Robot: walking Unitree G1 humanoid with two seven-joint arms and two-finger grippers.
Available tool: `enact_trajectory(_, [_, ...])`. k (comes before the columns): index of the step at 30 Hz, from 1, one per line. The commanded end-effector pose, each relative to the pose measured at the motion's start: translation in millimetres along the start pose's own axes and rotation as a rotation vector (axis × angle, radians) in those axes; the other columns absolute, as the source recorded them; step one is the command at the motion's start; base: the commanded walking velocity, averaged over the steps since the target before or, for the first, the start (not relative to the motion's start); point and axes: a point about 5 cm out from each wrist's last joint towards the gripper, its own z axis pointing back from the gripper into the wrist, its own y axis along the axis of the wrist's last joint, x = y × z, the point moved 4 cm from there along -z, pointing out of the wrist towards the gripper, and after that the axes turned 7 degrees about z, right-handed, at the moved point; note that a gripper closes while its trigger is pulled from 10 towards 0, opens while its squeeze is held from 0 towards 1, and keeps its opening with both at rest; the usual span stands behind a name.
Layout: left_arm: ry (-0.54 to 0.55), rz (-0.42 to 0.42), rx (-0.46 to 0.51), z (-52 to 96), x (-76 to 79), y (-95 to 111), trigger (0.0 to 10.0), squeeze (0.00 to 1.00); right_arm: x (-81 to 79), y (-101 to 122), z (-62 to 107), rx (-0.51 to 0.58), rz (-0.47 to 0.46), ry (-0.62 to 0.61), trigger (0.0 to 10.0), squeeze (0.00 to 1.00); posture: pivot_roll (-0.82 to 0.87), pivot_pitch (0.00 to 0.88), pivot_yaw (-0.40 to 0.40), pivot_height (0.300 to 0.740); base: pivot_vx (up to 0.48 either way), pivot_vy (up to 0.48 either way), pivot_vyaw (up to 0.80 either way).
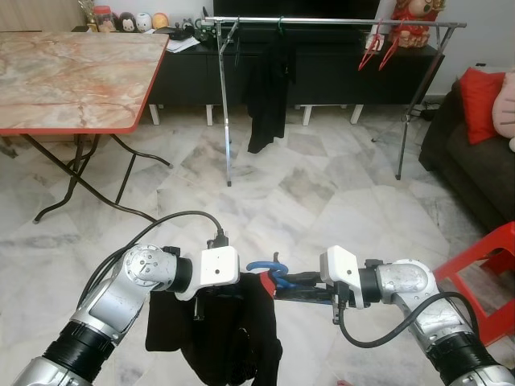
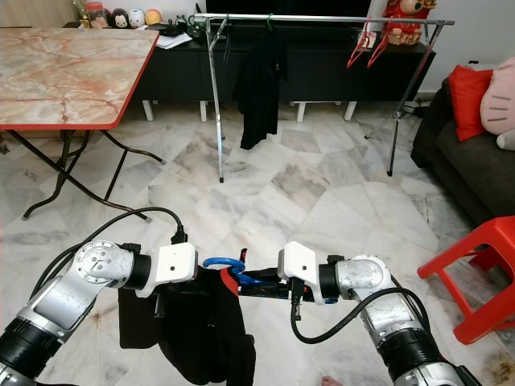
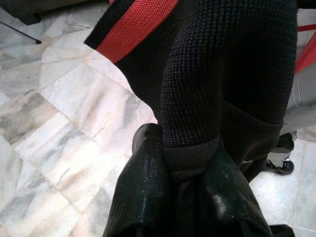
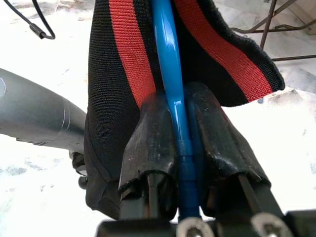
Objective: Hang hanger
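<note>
So the robot is standing on the marble floor (image 1: 322, 201) a fair way back from the clothes rack (image 1: 322, 19), holding its load low in front of itself. The right pincer (image 4: 173, 133) is pinching the blue hanger (image 4: 168, 59), with both black fingers pressed against the hanger's neck just below the hook. You can see that blue hook (image 1: 264, 266) curling up between the two arms in the head view. The left pincer (image 3: 185, 173) is squeezing a fold of the black garment (image 1: 233, 330), which is draped on the hanger and drooping down toward the floor. The garment is showing a red stripe (image 4: 123, 49) near the collar, right where the hanger goes in. Over on the rack, another dark garment (image 1: 268, 88) is hanging from the rail, and a couple of red hangers (image 1: 378, 44) are dangling near its far end. A marble-topped worktop (image 1: 72, 80) is sitting off to the robot's left, and a red stool (image 1: 487, 265) is off to its right.
</note>
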Motion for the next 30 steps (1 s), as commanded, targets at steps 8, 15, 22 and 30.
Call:
enact_trajectory(8, [0.003, -0.042, 0.091, 2.0, -4.8, 25.3, 10.0, 0.0, -1.0, 0.6, -1.6, 0.009, -0.011, 0.0, 0.0, 0.0, -0.01, 0.0, -0.077, 0.74, 0.0, 0.0, 0.0])
enact_trajectory(15, [-0.004, -0.031, 0.093, 2.3, -4.3, 24.9, 10.0, 1.0, -1.3, 0.6, -3.4, 0.017, -0.013, -0.01, 0.0, 0.0, -0.01, 0.0, -0.077, 0.74, 0.0, 0.0, 0.0])
enact_trajectory(22, [-0.008, -0.027, 0.09, 3.7, -5.1, 25.3, 10.0, 1.0, -2.0, -0.1, -5.3, 0.022, -0.015, -0.023, 0.0, 0.0, -0.01, 0.0, -0.076, 0.74, 0.0, 0.0, 0.0])
enact_trajectory(30, [-0.007, -0.03, 0.072, 8.4, -7.1, 23.5, 10.0, 1.0, -0.6, -3.4, -5.7, 0.017, -0.019, -0.057, 0.0, 0.0, -0.01, 0.0, -0.078, 0.74, 0.0, 0.0, 0.0])
